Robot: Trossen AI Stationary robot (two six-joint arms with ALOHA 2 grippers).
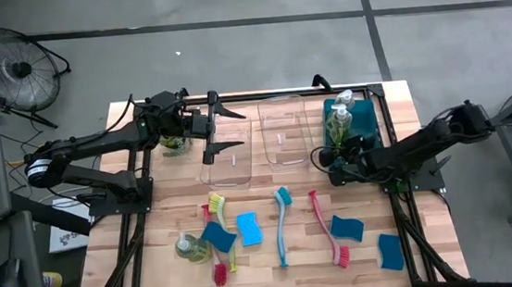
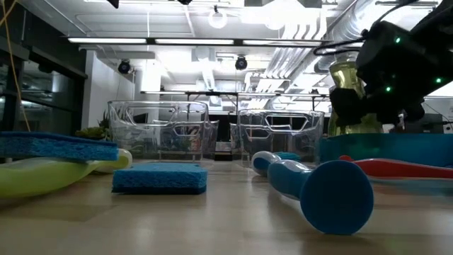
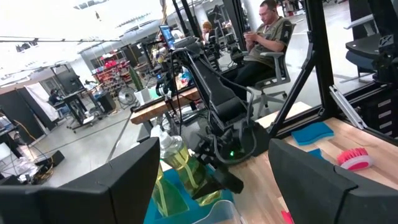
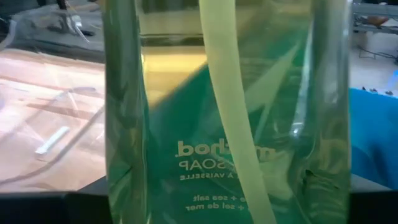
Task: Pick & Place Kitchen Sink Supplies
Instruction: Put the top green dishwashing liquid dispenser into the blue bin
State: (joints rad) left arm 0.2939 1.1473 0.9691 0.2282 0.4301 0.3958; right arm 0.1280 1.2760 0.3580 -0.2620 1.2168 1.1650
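- Soap bottle (image 4: 217, 112), clear with yellowish-green liquid, filled the right wrist view; the right gripper (image 1: 339, 159) had its jaws clamped on it at the near edge of the teal bin (image 1: 369, 133), at the far right of the bench (image 1: 278, 286).
- Another soap bottle (image 1: 344, 112) stood inside that teal bin.
- The left gripper (image 1: 227, 132) hung over the left clear bin (image 1: 235, 168) with its jaws apart and nothing between them.
- A second clear bin (image 1: 283, 132) sat just beside the first, between it and the teal bin.
- A small spiky plant (image 1: 174, 144) sat under the left arm, near the far left edge.
- On the near half of the bench, a soap bottle (image 1: 189, 248) lay on its side at the left, beside a blue sponge (image 1: 217, 236) that rested across a red brush (image 1: 218, 258) and a yellow-green brush (image 1: 221, 225).
- Another blue sponge (image 1: 249, 228) lay just right of those.
- A teal brush (image 1: 282, 227) lay in the middle, and a second red brush (image 1: 329, 230) lay to its right.
- Two more blue sponges (image 1: 346, 228) (image 1: 390, 251) lay toward the near right corner.
- In the left wrist view, a person (image 3: 264, 37) sat in a chair beyond the bench.
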